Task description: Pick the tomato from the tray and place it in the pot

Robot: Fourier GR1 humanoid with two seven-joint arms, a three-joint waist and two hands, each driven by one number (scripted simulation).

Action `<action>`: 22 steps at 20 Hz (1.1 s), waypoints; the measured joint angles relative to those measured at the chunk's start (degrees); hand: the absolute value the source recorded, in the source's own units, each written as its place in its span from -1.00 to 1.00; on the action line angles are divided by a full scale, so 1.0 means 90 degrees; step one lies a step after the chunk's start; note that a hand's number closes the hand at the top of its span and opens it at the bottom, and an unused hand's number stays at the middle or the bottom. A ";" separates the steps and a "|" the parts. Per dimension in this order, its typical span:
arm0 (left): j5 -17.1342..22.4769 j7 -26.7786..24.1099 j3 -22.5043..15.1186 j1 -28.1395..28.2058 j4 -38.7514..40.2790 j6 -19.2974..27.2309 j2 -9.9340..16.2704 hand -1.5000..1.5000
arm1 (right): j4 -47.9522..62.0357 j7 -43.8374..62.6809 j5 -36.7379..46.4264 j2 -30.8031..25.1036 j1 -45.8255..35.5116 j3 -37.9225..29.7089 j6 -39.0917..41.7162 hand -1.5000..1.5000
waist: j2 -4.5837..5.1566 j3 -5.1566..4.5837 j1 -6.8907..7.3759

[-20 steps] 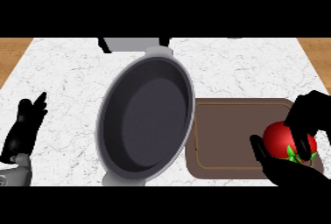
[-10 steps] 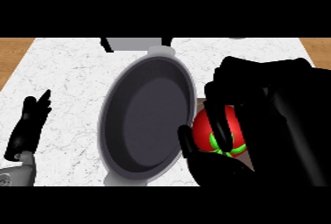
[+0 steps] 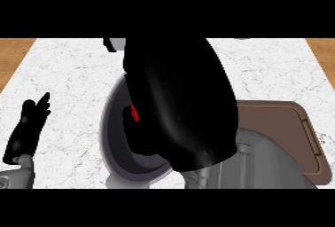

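You're in the carry-and-drop part right now: the right robot hand [image 3: 177,111] is parked right over the pot [image 3: 114,133], so big in the head view that it covers most of the pot's inside. All you get of the tomato [image 3: 134,113] is a small red sliver peeking out at the left edge of that hand, over the pot's dark bottom, so it looks like the fingers are curled round it and it hasn't been let go. Can't tell from here how high above the pot's bottom it hangs, the hand hides all of that. The tray [image 3: 288,133] sits just to the right of the pot, half covered by the grey forearm, and the part of it that shows has nothing on it. The left robot hand [image 3: 29,128] is well off to the left of the pot, resting on the counter [image 3: 65,75] side with its fingers straight and pointing up, not doing anything. My read on the next move: you need to uncurl the fingers so the tomato drops inside the pot's rim, then lift the hand straight out without clipping the rim on the left. I'd make sure the tomato is over the middle of the pot and not the rim before opening, since it shows pretty close to the left wall.
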 measured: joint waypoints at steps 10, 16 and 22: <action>-0.0020 0.0039 -0.0023 -0.0178 0.0059 -0.0028 -0.0011 0.00 | 0.1861 -0.0018 -0.0996 0.0025 0.0299 0.0538 -0.1518 -1.00 | 0.0030 0.0005 0.0051; -0.0009 0.0038 -0.0038 -0.0163 0.0045 -0.0039 -0.0055 0.00 | 0.2353 -0.0311 -0.1552 0.0041 0.0455 0.0734 -0.3220 -1.00 | 0.0033 0.0010 0.0071; 0.0008 0.0061 0.0019 -0.0155 0.0025 -0.0033 -0.0031 0.00 | 0.2234 -0.0737 -0.1528 0.0047 0.0742 0.0454 -0.5006 -1.00 | 0.0025 0.0014 0.0015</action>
